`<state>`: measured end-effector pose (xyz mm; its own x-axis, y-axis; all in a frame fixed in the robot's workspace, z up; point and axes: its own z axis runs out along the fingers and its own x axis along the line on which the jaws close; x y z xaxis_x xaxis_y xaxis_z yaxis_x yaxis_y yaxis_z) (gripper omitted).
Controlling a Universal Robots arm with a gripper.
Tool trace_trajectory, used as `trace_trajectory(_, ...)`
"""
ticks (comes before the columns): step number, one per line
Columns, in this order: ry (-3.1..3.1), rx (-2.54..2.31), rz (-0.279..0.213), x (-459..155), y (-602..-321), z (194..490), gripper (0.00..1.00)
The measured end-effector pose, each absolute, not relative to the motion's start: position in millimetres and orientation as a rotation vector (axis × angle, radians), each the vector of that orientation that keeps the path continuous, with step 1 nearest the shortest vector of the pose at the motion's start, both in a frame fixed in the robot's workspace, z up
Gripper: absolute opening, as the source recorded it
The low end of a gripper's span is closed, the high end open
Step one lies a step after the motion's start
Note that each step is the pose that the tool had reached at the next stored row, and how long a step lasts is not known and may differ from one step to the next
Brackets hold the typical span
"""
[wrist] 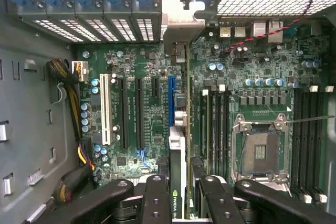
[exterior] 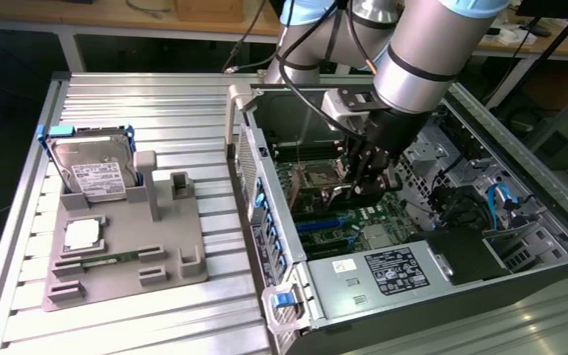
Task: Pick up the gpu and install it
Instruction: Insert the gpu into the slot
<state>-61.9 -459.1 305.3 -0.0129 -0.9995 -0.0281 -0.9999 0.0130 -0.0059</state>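
Note:
My gripper (exterior: 368,176) reaches down into the open computer case (exterior: 264,185), above the green motherboard (exterior: 363,218). It is shut on the gpu (wrist: 178,145), which I see edge-on in the wrist view between the black fingers (wrist: 156,199). The card stands upright, with its silver end bracket (wrist: 181,24) up against the rear slot openings of the case. It hangs just beside the long blue slot (wrist: 171,95) on the motherboard (wrist: 142,66). In the exterior view the gpu (exterior: 358,195) shows as a dark block under the fingers. Whether the card touches the slot I cannot tell.
A grey fixture (exterior: 116,251) on the metal table at the exterior view's left holds a silver hard drive (exterior: 92,174), a small chip (exterior: 82,235) and a memory stick (exterior: 106,259). Inside the case are the processor socket (wrist: 260,150), cable bundles (wrist: 68,93) and the power supply (exterior: 393,270).

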Motion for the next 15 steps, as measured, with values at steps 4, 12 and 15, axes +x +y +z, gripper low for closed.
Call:
trace_trajectory(4,2.218,-2.189,0.025,-65.5,-462.2,301.2,0.27)
trace_trajectory(12,2.216,-2.188,0.021,-71.8,-462.3,296.0,0.27)
trace_trajectory(15,2.217,-2.188,0.021,-71.9,-462.4,295.5,0.27)
